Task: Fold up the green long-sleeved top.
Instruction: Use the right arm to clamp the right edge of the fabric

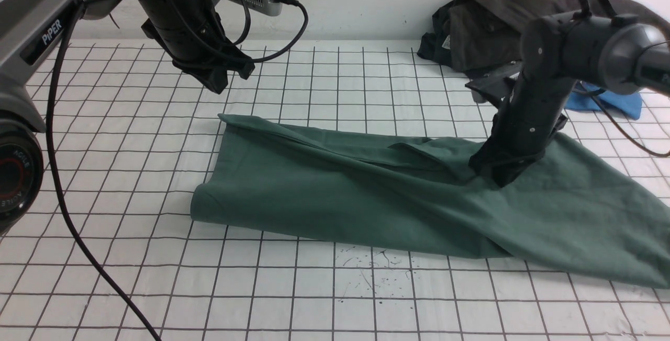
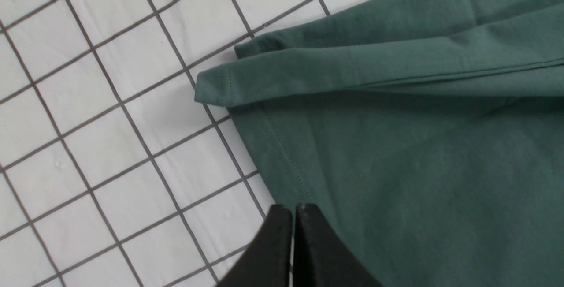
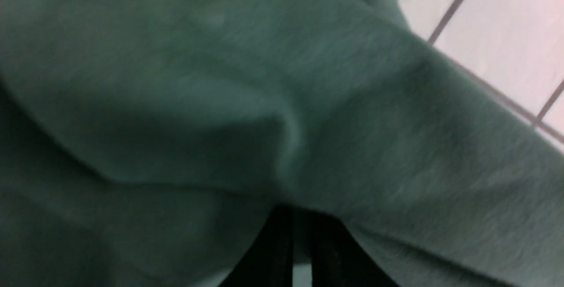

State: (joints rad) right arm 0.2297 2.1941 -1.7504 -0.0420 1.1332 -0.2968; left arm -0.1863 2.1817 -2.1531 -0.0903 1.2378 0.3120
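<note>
- Right fingers (image 3: 275,256) are closing narrowly on a bunched fold of the green long-sleeved top (image 1: 335,189), whose cloth is draping over their tips; in the front view they are pressing down into the garment to the right of its middle.
- Left fingers (image 2: 273,243) are pressing together with nothing between them, hanging above the table (image 1: 335,288) just beyond the top's far left corner.
- The top is lying partly folded on the table, its long axis running from the robot's left to its right. Its left end is forming a tidy band, while its right end is spreading loose toward the near right edge.
- Judged relation: the loose end is lying to the right of the pinch, so the right arm (image 1: 539,95) is the nearer one for carrying it leftward along that axis. The hem corner (image 2: 211,88) is lying below the left fingers, close enough for them to pin it.
</note>
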